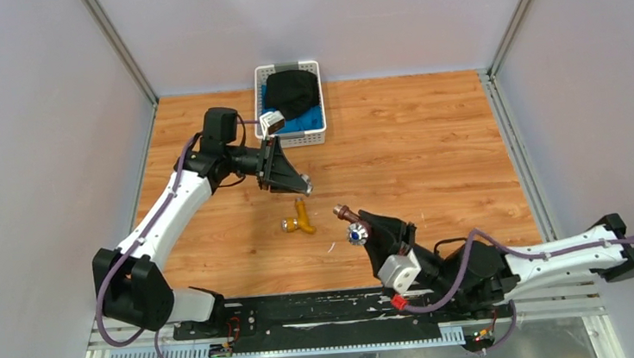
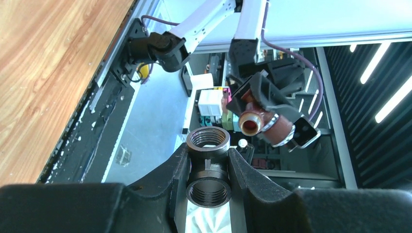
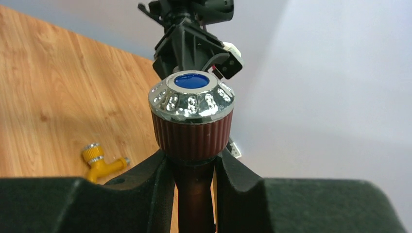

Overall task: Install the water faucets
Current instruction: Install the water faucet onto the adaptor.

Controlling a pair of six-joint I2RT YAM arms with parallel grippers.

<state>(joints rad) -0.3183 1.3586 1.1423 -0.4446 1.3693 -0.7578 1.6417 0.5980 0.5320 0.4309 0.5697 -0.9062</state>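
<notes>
My right gripper is shut on the dark reddish-brown faucet; its silvery, blue-marked knob stands just past my fingers, and the body runs down between them. In the left wrist view this faucet's open end faces the camera. My left gripper is shut on a grey threaded metal fitting and holds it above the table, apart from the brown faucet. The brass-yellow faucet lies on the wooden table between the two grippers; it also shows in the right wrist view.
A white basket with a black cloth and something blue stands at the back of the table, just behind the left arm's wrist. Metal frame posts and grey walls enclose the table. A black rail runs along the near edge.
</notes>
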